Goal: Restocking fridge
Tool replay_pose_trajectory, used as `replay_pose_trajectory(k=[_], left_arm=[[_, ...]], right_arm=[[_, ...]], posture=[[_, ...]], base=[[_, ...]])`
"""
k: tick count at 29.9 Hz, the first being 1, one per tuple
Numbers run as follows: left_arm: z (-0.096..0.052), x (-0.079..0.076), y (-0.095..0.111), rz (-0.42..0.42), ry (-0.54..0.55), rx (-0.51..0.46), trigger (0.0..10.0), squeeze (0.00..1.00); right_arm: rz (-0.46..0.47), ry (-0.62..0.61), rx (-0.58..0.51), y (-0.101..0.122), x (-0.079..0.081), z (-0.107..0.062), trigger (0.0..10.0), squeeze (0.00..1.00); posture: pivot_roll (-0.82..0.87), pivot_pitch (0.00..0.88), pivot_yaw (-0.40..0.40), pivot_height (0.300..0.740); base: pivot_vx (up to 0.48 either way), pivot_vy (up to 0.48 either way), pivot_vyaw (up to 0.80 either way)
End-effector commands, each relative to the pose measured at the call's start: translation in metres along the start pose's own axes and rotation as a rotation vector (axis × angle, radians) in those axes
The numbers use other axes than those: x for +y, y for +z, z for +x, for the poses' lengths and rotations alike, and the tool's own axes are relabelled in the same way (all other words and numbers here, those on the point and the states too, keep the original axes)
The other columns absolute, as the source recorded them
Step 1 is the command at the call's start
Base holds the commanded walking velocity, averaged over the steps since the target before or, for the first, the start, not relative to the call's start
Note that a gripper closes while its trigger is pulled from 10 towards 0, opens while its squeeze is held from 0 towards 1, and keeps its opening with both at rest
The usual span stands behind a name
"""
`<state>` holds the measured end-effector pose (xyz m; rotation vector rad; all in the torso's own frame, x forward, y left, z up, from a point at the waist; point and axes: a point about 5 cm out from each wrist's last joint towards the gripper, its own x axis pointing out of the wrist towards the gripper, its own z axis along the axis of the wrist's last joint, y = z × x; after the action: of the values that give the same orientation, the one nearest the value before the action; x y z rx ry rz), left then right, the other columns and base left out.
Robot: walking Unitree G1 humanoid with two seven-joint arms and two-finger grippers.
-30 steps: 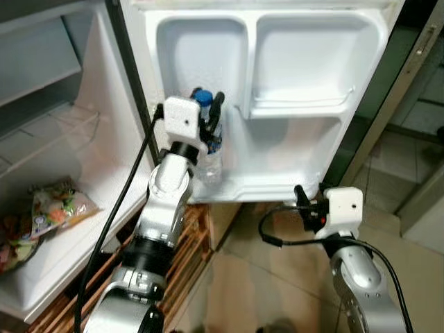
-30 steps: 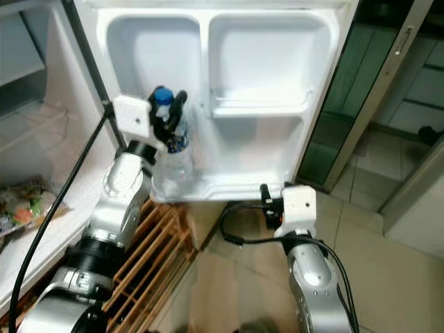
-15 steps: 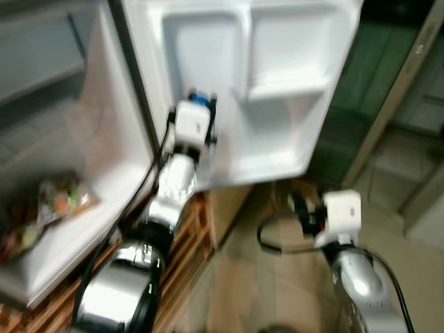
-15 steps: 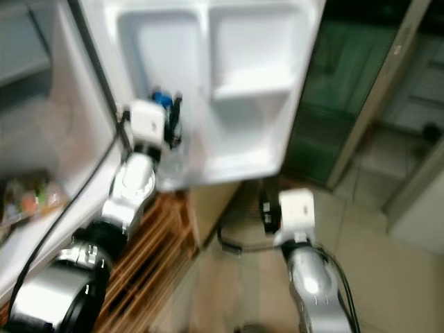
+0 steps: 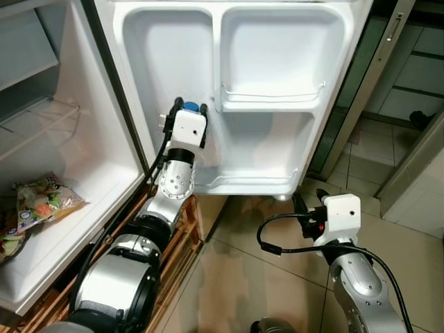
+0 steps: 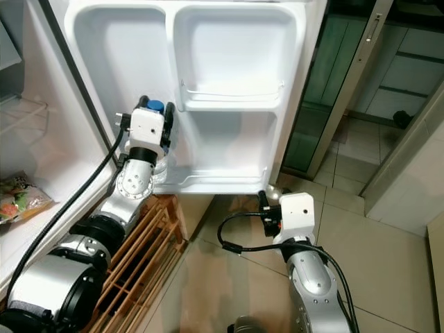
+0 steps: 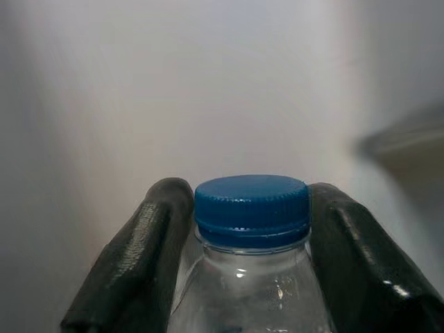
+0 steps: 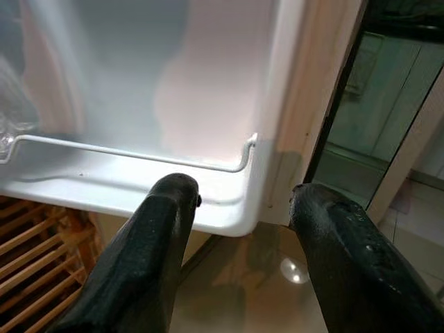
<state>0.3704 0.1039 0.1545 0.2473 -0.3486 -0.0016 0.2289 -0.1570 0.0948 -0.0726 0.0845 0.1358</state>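
Note:
A clear water bottle with a blue cap (image 7: 251, 208) is in the left bay of the open fridge door (image 5: 277, 69), above the door's bottom shelf (image 5: 243, 186). My left gripper (image 5: 191, 111) is shut on the bottle's neck, with one black finger (image 7: 139, 257) on each side just under the cap. The wrist hides most of the bottle's body, so I cannot tell whether it rests on the shelf. My right gripper (image 8: 244, 189) hangs open and empty low in front of the door's bottom right corner, over the floor.
A colourful snack bag (image 5: 45, 201) lies on the fridge's inner shelf at the left. A wooden slatted rack (image 5: 186, 232) sits under the fridge. A dark green glass door (image 5: 357, 104) stands right of the fridge door, over tiled floor (image 5: 388, 208).
The whole view shifted as the camera moved. The left gripper still holds the bottle in the door's left bay, with the arm a little lower. The right gripper stayed low.

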Motion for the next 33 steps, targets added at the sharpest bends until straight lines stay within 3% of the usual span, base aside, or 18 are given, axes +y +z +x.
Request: replay_pose_trajectory(k=[1,6,9,13,17,23,30,31,32,33], left_arm=[[0.000,0.012,-0.010,-0.016,0.065,0.076,10.0,1.00],[0.007,0.026,-0.004,0.026,0.110,0.045,10.0,1.00],[0.011,0.042,0.005,0.084,0.123,-0.030,10.0,1.00],[0.010,0.051,0.011,0.089,0.107,-0.069,10.0,1.00],[-0.002,0.059,0.018,0.076,0.051,-0.096,10.0,1.00],[-0.016,0.059,0.035,0.045,0.011,-0.125,10.0,1.00],[-0.041,0.063,0.058,-0.021,-0.063,-0.116,10.0,1.00],[-0.042,0.062,0.061,-0.048,-0.076,-0.117,10.0,0.42],[-0.042,0.060,0.064,-0.071,-0.099,-0.119,10.0,0.00],[-0.041,0.059,0.065,-0.086,-0.115,-0.121,10.0,0.00]], right_arm=[[-0.014,0.007,0.005,0.000,-0.001,0.002,10.0,0.00],[-0.020,0.008,0.005,0.000,-0.002,0.002,10.0,0.00],[-0.022,0.003,0.002,0.001,-0.003,0.002,10.0,0.00],[-0.020,-0.002,0.004,0.001,-0.003,0.001,10.0,0.00],[-0.018,0.005,0.013,-0.002,-0.003,0.001,10.0,0.00],[-0.020,0.013,0.012,-0.002,-0.004,0.006,10.0,0.00],[-0.027,0.029,0.017,-0.005,-0.005,0.013,10.0,0.00],[-0.027,0.030,0.016,-0.005,-0.005,0.013,10.0,0.00],[-0.028,0.031,0.015,-0.005,-0.005,0.015,10.0,0.00],[-0.028,0.032,0.014,-0.005,-0.005,0.015,10.0,0.00]], posture=[[-0.24,0.000,0.033,0.740],[-0.25,0.000,0.035,0.740],[-0.25,0.000,0.038,0.740],[-0.25,0.000,0.038,0.740],[-0.22,0.000,0.035,0.740],[-0.18,0.000,0.029,0.740],[-0.14,0.000,0.024,0.740],[-0.14,0.000,0.024,0.740],[-0.13,0.000,0.024,0.740],[-0.13,0.000,0.023,0.740]], base=[[0.000,0.000,0.00],[0.000,0.000,0.00],[0.000,0.000,0.00],[0.000,0.000,0.00],[0.000,0.000,0.00],[0.000,0.000,0.00],[0.000,0.000,0.00],[0.000,0.000,0.00],[0.000,0.000,0.00],[0.000,0.000,0.00]])
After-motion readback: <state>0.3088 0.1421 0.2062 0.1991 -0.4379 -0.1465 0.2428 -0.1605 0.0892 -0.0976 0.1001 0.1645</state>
